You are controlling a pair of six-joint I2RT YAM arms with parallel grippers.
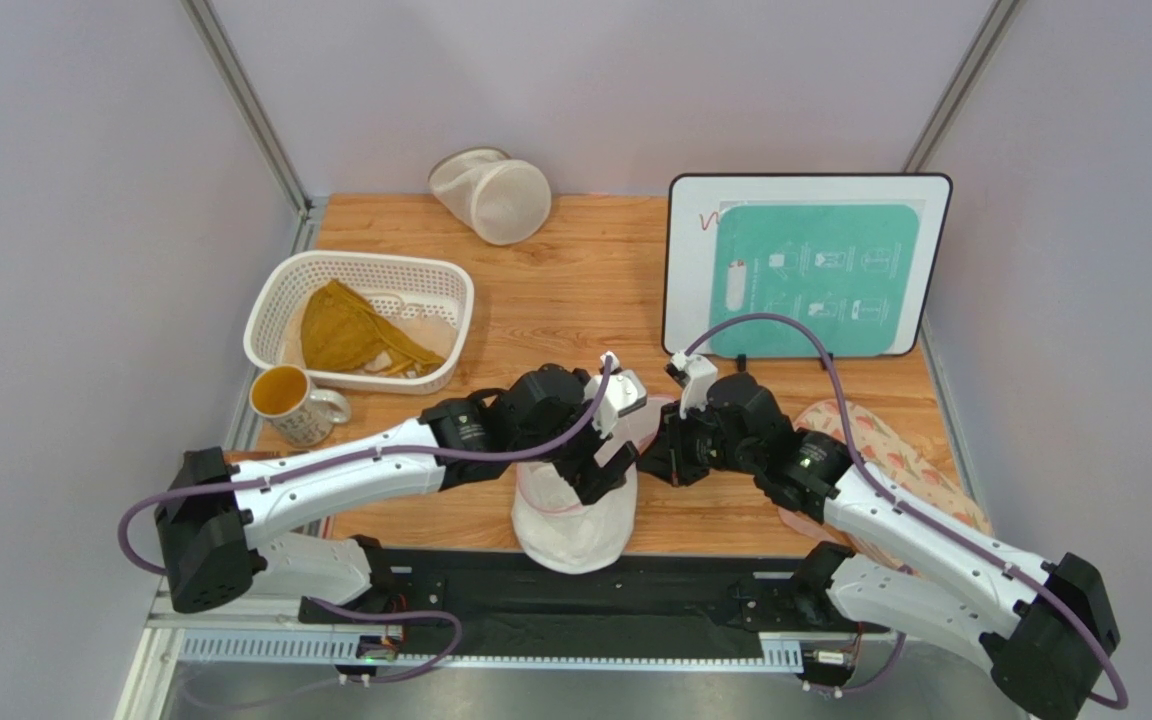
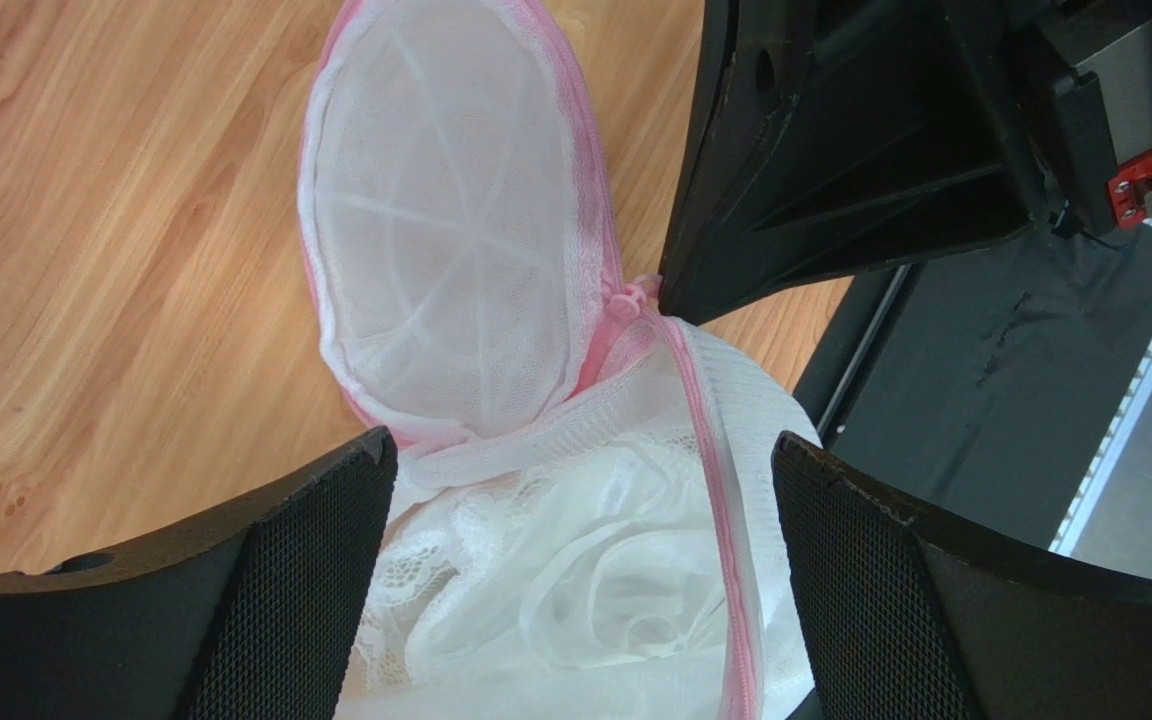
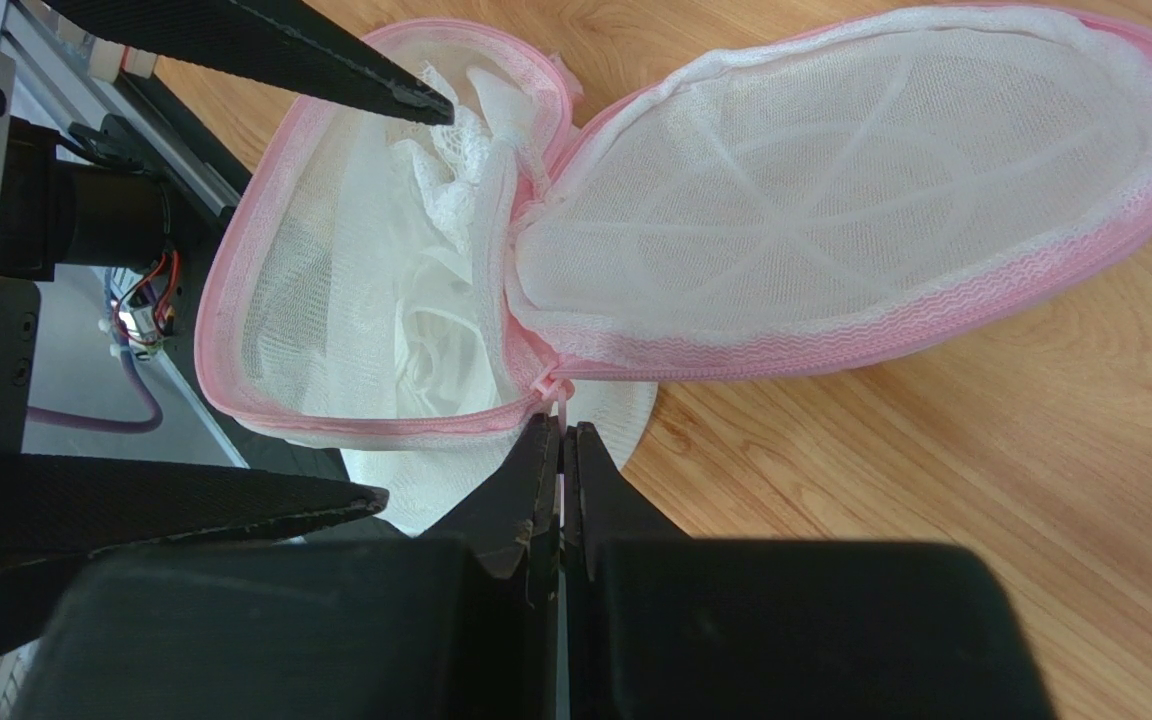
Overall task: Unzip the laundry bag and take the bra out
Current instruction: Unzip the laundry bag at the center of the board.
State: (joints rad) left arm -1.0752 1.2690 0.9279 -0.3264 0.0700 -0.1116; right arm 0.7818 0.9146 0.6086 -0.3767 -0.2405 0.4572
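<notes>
Unzip is looking done: the bag (image 1: 575, 525) is lying at the near edge of the table (image 1: 567, 300) between both arms, splayed open like a clamshell, with its lid (image 3: 868, 225) flipped back over the wood. Inside the lower half the bra (image 2: 567, 585) is sitting bunched and exposed. Holding the bag, the right gripper (image 3: 560, 435) is pinching fully closed on the pink zip trim (image 2: 620, 308) at the hinge. Over the opening the left gripper (image 2: 582, 450) is hovering wide open and empty, fingers (image 2: 282, 600) straddling the bra. So we're entering removal. Next move is calling for left dropping in, closing on lace rather than mesh, then lifting while right is anchoring.
</notes>
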